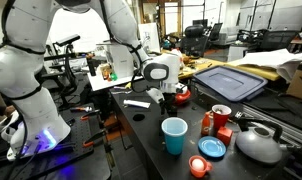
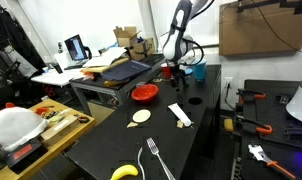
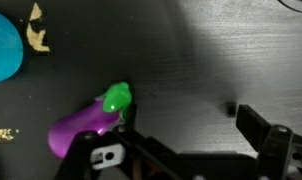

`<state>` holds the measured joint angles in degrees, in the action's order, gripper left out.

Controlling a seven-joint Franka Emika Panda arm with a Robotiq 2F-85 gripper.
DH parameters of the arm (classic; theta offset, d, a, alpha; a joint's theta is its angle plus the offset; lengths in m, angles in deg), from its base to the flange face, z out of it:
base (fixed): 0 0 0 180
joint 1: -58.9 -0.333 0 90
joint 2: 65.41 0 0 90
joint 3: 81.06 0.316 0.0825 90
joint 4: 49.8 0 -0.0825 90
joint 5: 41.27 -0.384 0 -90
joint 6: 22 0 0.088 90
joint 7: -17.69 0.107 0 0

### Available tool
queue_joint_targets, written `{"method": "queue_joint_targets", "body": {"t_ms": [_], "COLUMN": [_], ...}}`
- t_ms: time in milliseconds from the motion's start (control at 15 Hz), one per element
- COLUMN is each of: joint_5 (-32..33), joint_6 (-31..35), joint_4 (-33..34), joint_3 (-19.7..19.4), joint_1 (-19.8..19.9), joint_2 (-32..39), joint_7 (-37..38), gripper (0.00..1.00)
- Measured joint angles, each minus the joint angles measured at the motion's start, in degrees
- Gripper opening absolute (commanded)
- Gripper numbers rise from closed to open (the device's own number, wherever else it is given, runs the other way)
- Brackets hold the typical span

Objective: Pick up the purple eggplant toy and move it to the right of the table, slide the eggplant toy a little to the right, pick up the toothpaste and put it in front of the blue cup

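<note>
In the wrist view the purple eggplant toy with a green cap lies on the black table, just outside the left finger of my gripper. The gripper is open with nothing between its fingers. The gripper hangs low over the table in both exterior views. I cannot make out the eggplant there. The blue cup stands upright near the gripper. The toothpaste lies flat on the table, apart from the gripper.
A red bowl, a banana, a fork and a pale round slice lie on the table. A flat blue dish, a red cup and a grey kettle stand by the blue cup.
</note>
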<state>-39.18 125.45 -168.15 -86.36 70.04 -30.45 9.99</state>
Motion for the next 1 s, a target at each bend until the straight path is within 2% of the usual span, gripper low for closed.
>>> {"method": "queue_joint_targets", "body": {"t_ms": [133, 400, 533, 733, 1000], "joint_5": [2.17, 12.89, 15.88, 15.98, 14.19], "joint_6": [0.13, 3.04, 3.47, 3.48, 3.49], "joint_4": [0.71, 2.24, 2.58, 2.60, 2.20], "joint_3": [-1.90, -12.00, -15.09, -14.51, -10.43], "joint_1": [-1.03, -8.42, -11.39, -12.53, -12.21], "joint_2": [0.72, 2.57, 3.00, 2.93, 1.75], "joint_7": [1.47, 12.97, 17.06, 18.00, 17.81], "gripper": [1.00, 1.00, 1.00, 1.00, 1.00]}}
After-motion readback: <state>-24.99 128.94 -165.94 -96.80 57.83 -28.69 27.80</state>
